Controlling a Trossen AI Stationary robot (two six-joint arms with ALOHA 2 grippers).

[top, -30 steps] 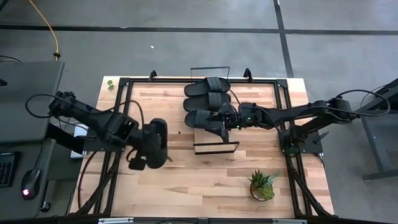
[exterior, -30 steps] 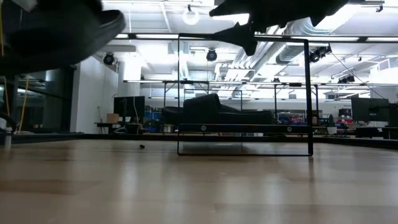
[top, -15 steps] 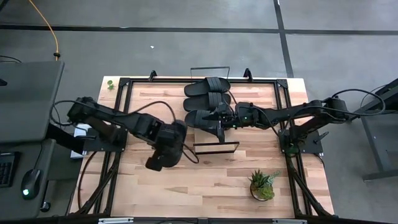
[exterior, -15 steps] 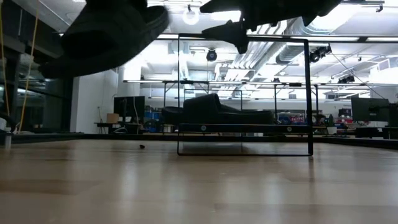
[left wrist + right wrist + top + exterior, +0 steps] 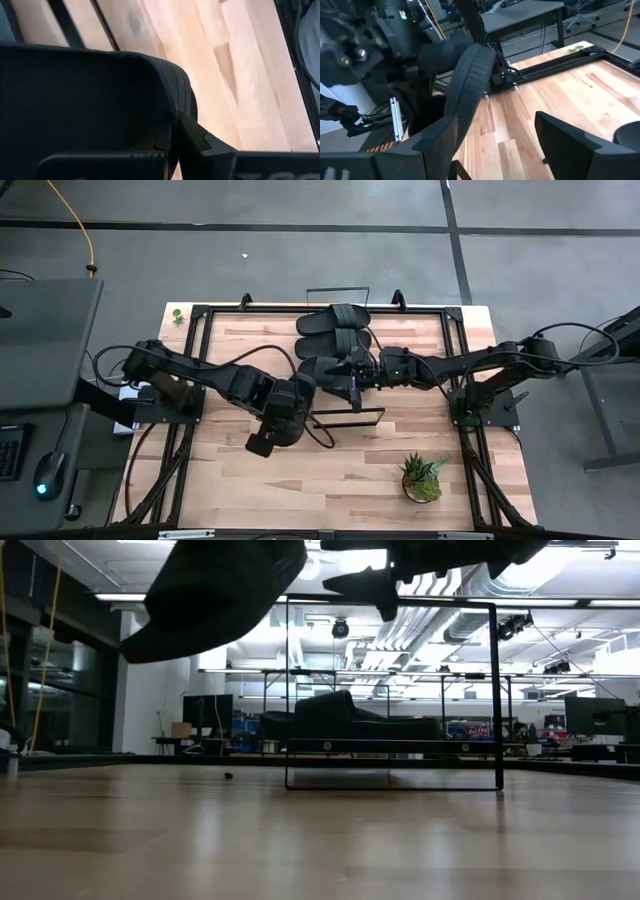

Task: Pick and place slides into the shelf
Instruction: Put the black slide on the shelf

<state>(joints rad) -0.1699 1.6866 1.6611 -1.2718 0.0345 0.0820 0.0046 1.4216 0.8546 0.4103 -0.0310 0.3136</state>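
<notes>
My left gripper (image 5: 285, 412) is stretched toward the light-wood shelf (image 5: 347, 418), fingers clamped on a black ribbed-strap slide (image 5: 273, 420) held above the table. My right gripper (image 5: 358, 375) hovers over the shelved slides (image 5: 334, 330), fingers spread apart.

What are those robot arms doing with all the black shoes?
They are putting slides onto a shelf on the table. The left gripper carries one black slide through the air, close beside the shelf. Three more slides already lie in a row at the shelf. The right gripper hangs open just above the nearest of those three, holding nothing. A little potted plant sits off to the side.
</notes>
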